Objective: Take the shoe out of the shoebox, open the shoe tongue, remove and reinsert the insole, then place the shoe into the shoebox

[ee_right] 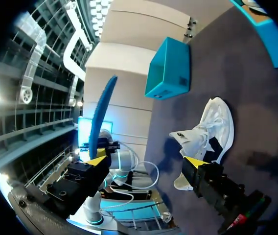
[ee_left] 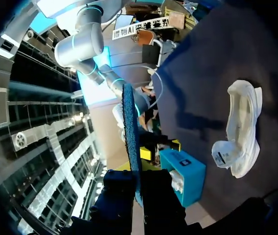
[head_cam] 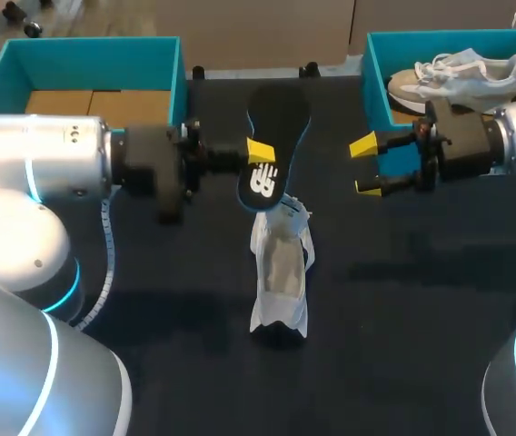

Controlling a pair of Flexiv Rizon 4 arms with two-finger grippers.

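A dark, matte surface spans the whole scene. At its far right corner stands a teal box with its top open, and a pale grey-and-white sneaker lies on its side inside it, laces showing. Along the surface's far edge sit two small black knobs, one left of the middle and the other right of it.

The insole, pinched in the left gripper, is hanging in the middle, crowding the far end of the shoe. The right gripper, jaws spread, is facing it across a gap. Bare table is lying open along both sides of the shoe; the right shoebox is walling the far corner.
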